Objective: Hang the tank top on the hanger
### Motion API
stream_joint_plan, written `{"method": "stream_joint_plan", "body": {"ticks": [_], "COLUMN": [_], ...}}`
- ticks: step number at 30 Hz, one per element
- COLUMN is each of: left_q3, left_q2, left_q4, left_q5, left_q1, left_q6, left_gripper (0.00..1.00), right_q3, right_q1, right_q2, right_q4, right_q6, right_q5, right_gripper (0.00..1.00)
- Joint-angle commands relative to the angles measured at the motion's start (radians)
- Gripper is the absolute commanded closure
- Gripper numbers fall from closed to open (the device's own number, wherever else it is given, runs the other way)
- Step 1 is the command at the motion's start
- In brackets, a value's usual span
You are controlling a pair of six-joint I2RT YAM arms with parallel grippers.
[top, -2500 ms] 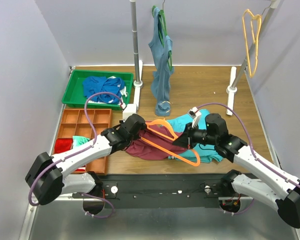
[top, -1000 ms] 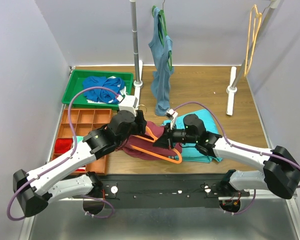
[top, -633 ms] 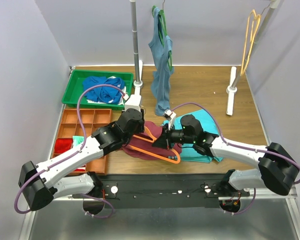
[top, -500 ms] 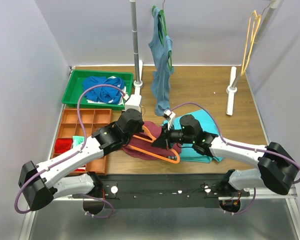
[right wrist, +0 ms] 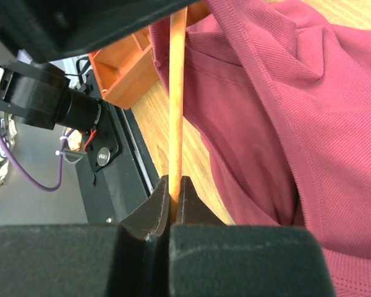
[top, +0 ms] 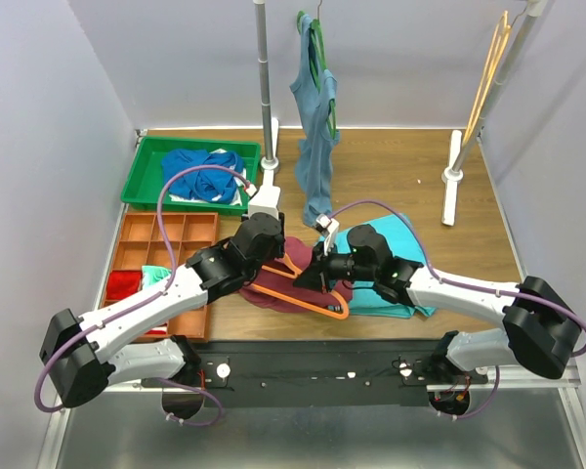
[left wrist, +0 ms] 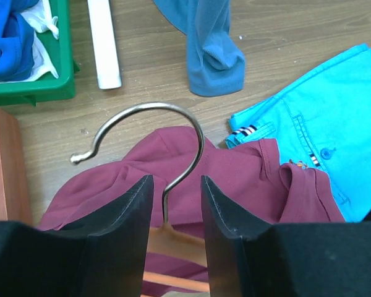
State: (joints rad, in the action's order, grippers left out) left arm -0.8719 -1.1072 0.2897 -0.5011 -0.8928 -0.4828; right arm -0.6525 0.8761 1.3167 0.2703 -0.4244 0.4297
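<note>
Right tool [right wrist: 173, 187] clamped on hanger [right wrist: 177, 93] bar; left tool [left wrist: 176, 185] open, straddling hook [left wrist: 173, 111]; tank top [left wrist: 241, 176] beneath hanger.

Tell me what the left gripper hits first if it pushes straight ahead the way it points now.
Probably the metal hook of the hanger: its stem stands between the open jaws of the left gripper. Beyond it lies the maroon tank top, though depth is hard to judge.
</note>
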Motion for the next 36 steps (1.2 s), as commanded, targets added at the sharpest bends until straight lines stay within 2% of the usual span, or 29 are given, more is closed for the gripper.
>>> {"method": "stream_joint_plan", "body": {"ticks": [1, 2, 3, 5, 6, 8, 9, 11, 12, 14, 15, 20, 24, 30, 36], "left_q3": [0.011, 0.011, 0.010, 0.008, 0.008, 0.010, 0.010, 0.010, 0.008, 0.011, 0.011, 0.022, 0.030, 0.030, 0.028], "left_q2": [-0.019, -0.022, -0.025, -0.025, -0.019, -0.011, -0.003, 0.003, 0.007, 0.012, 0.012, 0.012, 0.015, 0.027, 0.029], "left_q4": [-0.040, -0.041, -0.041, -0.032, -0.029, -0.026, -0.023, -0.014, -0.012, -0.012, -0.011, -0.018, -0.024, -0.024, -0.026], "left_q5": [-0.053, -0.057, -0.063, -0.079, -0.080, -0.085, -0.089, -0.094, -0.096, -0.096, -0.094, -0.094, -0.094, -0.100, -0.109], "left_q1": [-0.006, -0.006, -0.008, -0.006, -0.006, -0.006, -0.006, -0.008, -0.008, -0.008, -0.008, -0.009, -0.011, -0.011, -0.012], "left_q6": [-0.010, -0.010, -0.011, -0.014, -0.017, -0.022, -0.022, -0.025, -0.025, -0.028, -0.028, -0.033, -0.037, -0.037, -0.039], "left_gripper": [0.61, 0.65, 0.78, 0.94, 1.00, 1.00, 1.00, 1.00, 1.00, 1.00, 1.00, 1.00, 1.00, 1.00, 1.00], "right_q3": [-0.039, -0.041, -0.041, -0.044, -0.048, -0.055, -0.061, -0.065, -0.070, -0.082, -0.087, -0.087, -0.081, -0.124, -0.191], "right_q1": [0.018, 0.020, 0.020, 0.021, 0.023, 0.024, 0.024, 0.024, 0.024, 0.023, 0.023, 0.024, 0.023, -0.002, -0.048], "right_q2": [0.016, 0.018, 0.015, 0.016, 0.015, 0.010, 0.000, -0.019, -0.043, -0.072, -0.086, -0.203, -0.195, -0.050, 0.025], "right_q4": [-0.019, -0.020, -0.026, -0.039, -0.055, -0.074, -0.097, -0.124, -0.159, -0.204, -0.261, -0.411, -0.502, -0.540, -0.557], "right_q6": [0.029, 0.029, 0.029, 0.030, 0.029, 0.018, 0.012, -0.016, -0.026, -0.068, -0.088, -0.253, -0.281, -0.271, -0.229], "right_q5": [-0.039, -0.040, -0.048, -0.060, -0.077, -0.100, -0.130, -0.172, -0.225, -0.291, -0.375, -0.583, -0.750, -0.773, -0.752], "right_gripper": [0.99, 0.99, 0.99, 0.99, 0.94, 0.86, 0.78, 0.68, 0.60, 0.53, 0.47, 0.43, 0.45, 0.45, 0.42]}}
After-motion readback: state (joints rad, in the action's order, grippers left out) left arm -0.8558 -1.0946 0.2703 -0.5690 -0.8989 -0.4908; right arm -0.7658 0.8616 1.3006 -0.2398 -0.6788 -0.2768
